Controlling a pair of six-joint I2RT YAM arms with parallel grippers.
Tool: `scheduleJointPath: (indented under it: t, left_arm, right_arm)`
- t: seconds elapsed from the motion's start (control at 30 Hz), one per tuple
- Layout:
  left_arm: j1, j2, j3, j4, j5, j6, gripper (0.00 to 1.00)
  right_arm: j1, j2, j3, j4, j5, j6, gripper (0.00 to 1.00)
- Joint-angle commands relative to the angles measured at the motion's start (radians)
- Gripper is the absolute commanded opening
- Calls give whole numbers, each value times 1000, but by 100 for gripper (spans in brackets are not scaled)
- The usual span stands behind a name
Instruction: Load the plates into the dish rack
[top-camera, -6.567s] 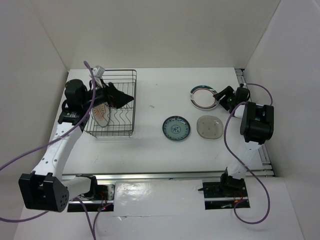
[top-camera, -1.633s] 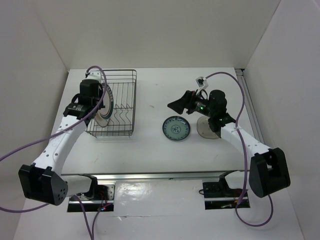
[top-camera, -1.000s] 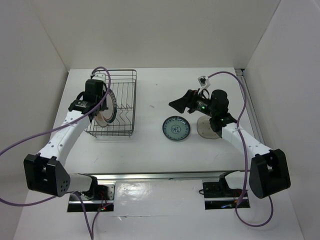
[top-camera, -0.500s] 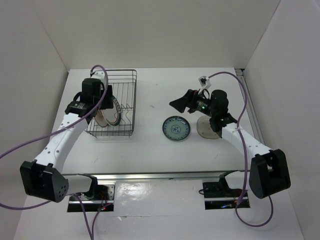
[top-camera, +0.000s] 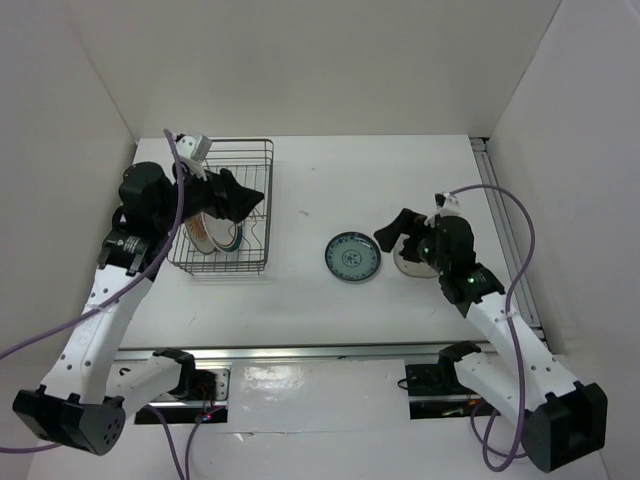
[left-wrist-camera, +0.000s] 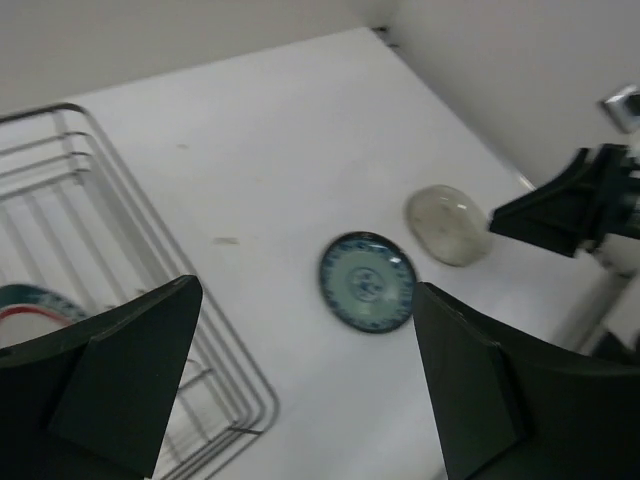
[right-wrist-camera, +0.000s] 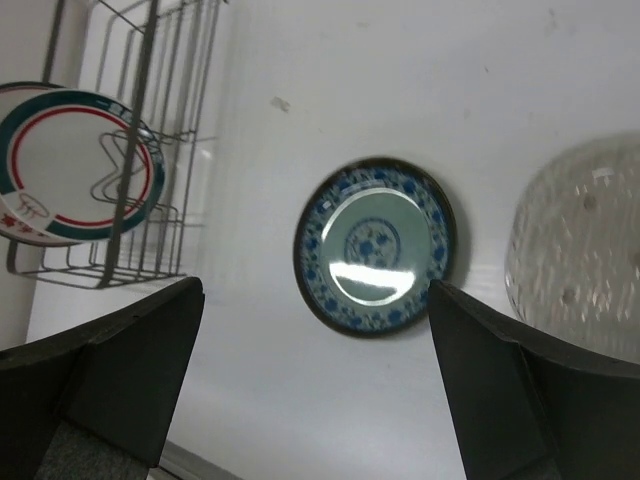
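Left fingers (top-camera: 250, 195) hang spread and empty over the dish rack (top-camera: 250, 262), which holds a teal-and-red-rimmed plate (right-wrist-camera: 75, 165) on edge. Right of the rack, a blue patterned plate (top-camera: 352, 256) and a translucent plate (left-wrist-camera: 450, 222) lie flat on the worktop (top-camera: 320, 180), with the right fingers (top-camera: 392, 230) spread above them.

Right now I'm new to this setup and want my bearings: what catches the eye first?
The dark wire dish rack at far left, a teal-rimmed white plate leaning inside. In the middle a round blue patterned plate lies flat, a translucent grey plate beside it.
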Motion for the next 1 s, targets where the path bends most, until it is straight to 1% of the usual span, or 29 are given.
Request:
scheduleJointPath:
  t: [0.0,0.03,0.1,0.13,0.2,0.23,0.27,0.3,0.37,0.5,0.53,0.6,0.63,0.7,0.77,0.83,0.97]
  left_arm:
    - [-3,51,-21,117,293,-211,100]
    - [-3,62,-21,155,398,-242,100]
    - [-3,108,-31,200,471,-305,100]
    - [-3,136,-18,183,524,-306,100]
    - [-3,224,40,108,542,-275,100]
    - [-3,242,81,82,551,-222,100]
    - [-3,242,91,56,539,-200,100]
    - [-3,242,91,56,516,-185,100]
    - [-3,188,59,56,427,-155,100]
    - [8,168,48,45,373,-145,100]
    - [8,168,48,45,373,-163,100]
    - [43,183,34,65,416,-184,100]
    - [43,193,34,65,433,-184,100]
    - [67,193,34,100,448,-212,100]
    - [80,193,9,134,470,-227,100]
    - [80,168,9,134,459,-227,100]
    - [80,125,-24,171,412,-218,100]
  right_arm:
    - [27,-76,-53,-143,113,71,100]
    - [27,-89,-68,-144,113,71,100]
    - [52,-112,-82,-171,113,94,99]
    - [61,-112,-97,-171,113,116,99]
    - [90,-123,-125,-161,123,140,98]
    - [99,-123,-154,-148,123,162,98]
    - [99,-123,-167,-133,123,171,96]
    - [125,-103,-176,-110,133,180,96]
    - [147,-74,-194,-75,133,205,95]
    - [220,41,-222,7,180,231,94]
    - [243,67,-222,22,212,231,92]
    - [266,122,-222,40,246,245,92]
    - [276,134,-234,56,271,245,90]
    - [276,156,-243,100,291,245,88]
    - [276,168,-243,100,335,245,86]
    - [276,179,-234,144,346,245,86]
    - [276,268,-245,226,335,245,86]
